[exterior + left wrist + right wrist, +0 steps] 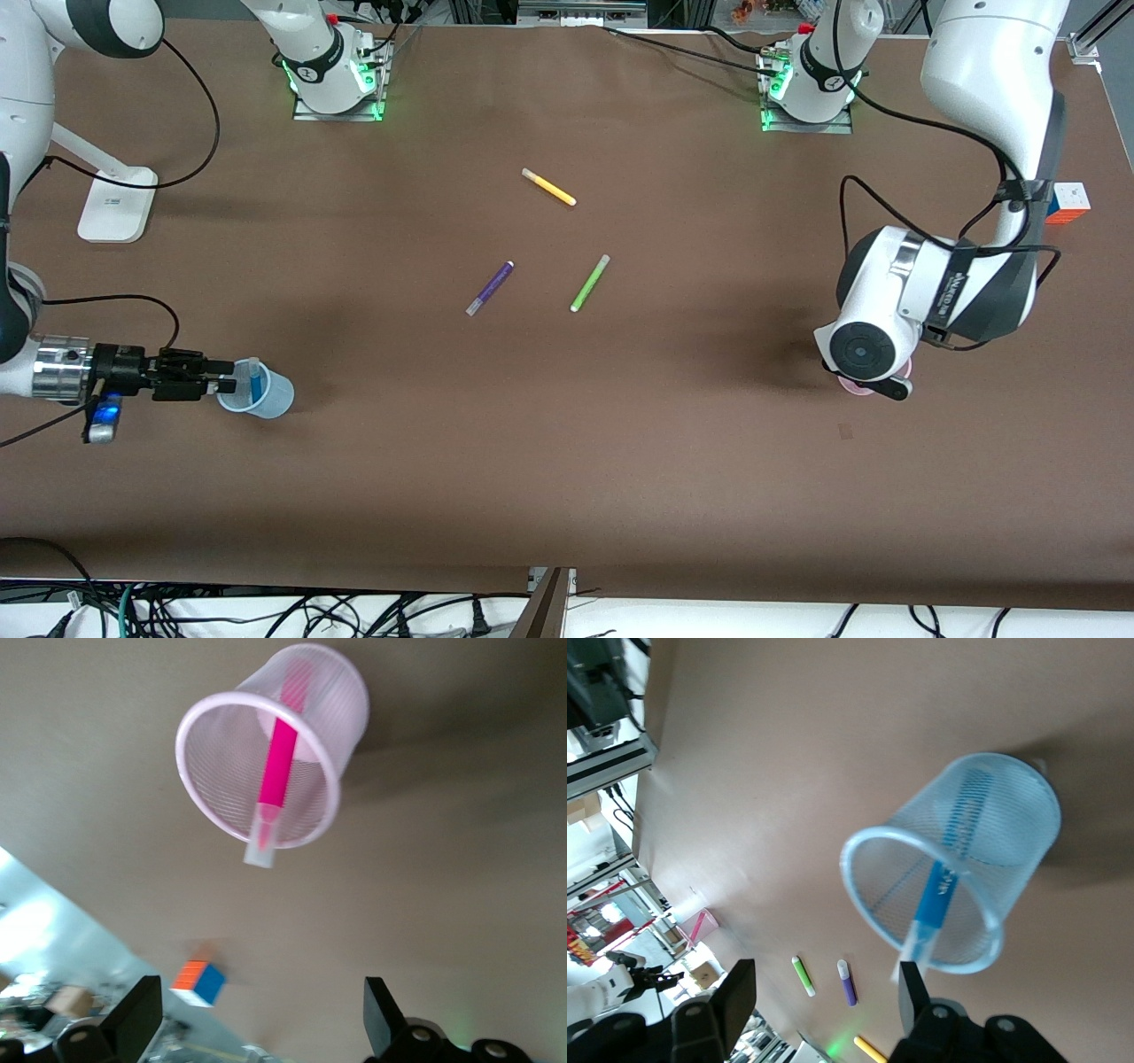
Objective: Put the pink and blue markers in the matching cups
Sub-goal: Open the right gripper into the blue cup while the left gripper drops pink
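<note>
Retracting cleanly is what's left: right gripper (229, 383), jaws spread at the blue cup (266, 395) rim, blue marker (255, 379) inside; left gripper (261, 1014), jaws spread, over the pink cup (226, 757) holding the pink marker (277, 771).

From the front, your left arm's wrist covers nearly all of the pink cup (858, 386) under its fingers. Both wrist views cut off the fingers (135, 1020) at the edge.

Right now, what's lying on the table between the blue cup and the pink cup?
In the front view, a purple pen and a green pen lie between the blue cup and the pink cup, which the left arm mostly hides. A yellow pen lies farther up.
</note>
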